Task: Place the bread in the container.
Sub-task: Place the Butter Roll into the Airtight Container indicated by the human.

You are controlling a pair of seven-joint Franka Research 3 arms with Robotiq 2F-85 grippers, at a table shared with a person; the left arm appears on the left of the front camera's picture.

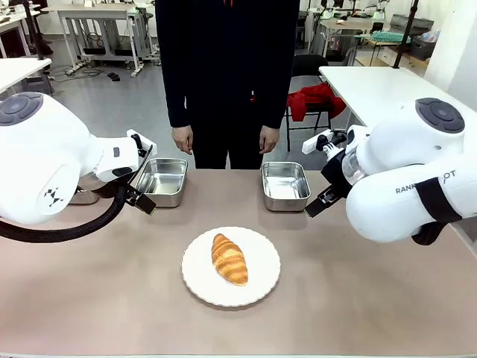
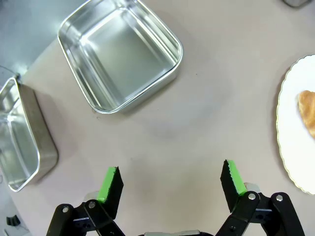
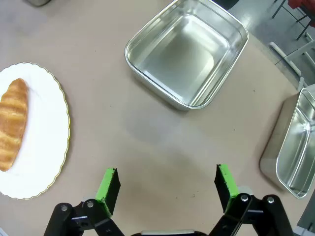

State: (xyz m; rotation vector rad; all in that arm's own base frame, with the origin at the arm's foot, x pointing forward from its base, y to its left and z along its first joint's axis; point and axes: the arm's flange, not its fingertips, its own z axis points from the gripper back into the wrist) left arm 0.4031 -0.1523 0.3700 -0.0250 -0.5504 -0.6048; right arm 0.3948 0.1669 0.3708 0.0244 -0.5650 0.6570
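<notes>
Bread: we find the croissant lying on the white plate at mid-table, with nothing touching it.
Trays: the left tray and the right tray both stand empty beyond the plate, apart from it.
Left gripper: fingers spread wide, holding nothing, above the bare table near the left tray.
Right gripper: fingers spread wide, empty, near the right tray.
Progress: we judge no step done; grasping, carrying and setting the croissant down in a tray all remain.

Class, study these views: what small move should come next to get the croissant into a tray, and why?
Probably swing the right pincer over the croissant and lower it: the croissant lies untouched on the white plate, and that pincer hangs open beside a steel tray.
</notes>
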